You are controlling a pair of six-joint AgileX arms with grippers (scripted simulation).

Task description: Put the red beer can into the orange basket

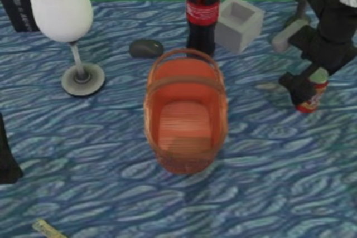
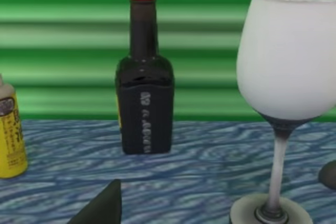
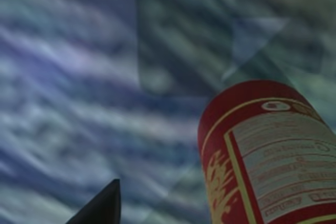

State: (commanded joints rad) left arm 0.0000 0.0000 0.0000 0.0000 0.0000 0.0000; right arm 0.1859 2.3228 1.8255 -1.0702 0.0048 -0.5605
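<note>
The red beer can (image 1: 311, 96) with its pale greenish top stands on the blue cloth at the table's right. My right gripper (image 1: 304, 86) is down at it, dark fingers around its upper part. In the right wrist view the red beer can (image 3: 262, 156) fills one side, and a gap of cloth separates it from the one dark fingertip (image 3: 105, 203) that shows, so the gripper is open. The orange basket (image 1: 149, 116) sits empty at the table's middle, well left of the can, its handle arching across. My left gripper (image 1: 6, 163) is parked at the left edge, open.
A white wine glass (image 1: 61, 4) stands at the back left, and a dark mouse (image 1: 146, 48), a cola bottle (image 1: 202, 15) and a grey box (image 1: 240, 23) sit behind the basket. The left wrist view shows a dark sauce bottle (image 2: 144, 103) and a yellow bottle (image 2: 10, 135).
</note>
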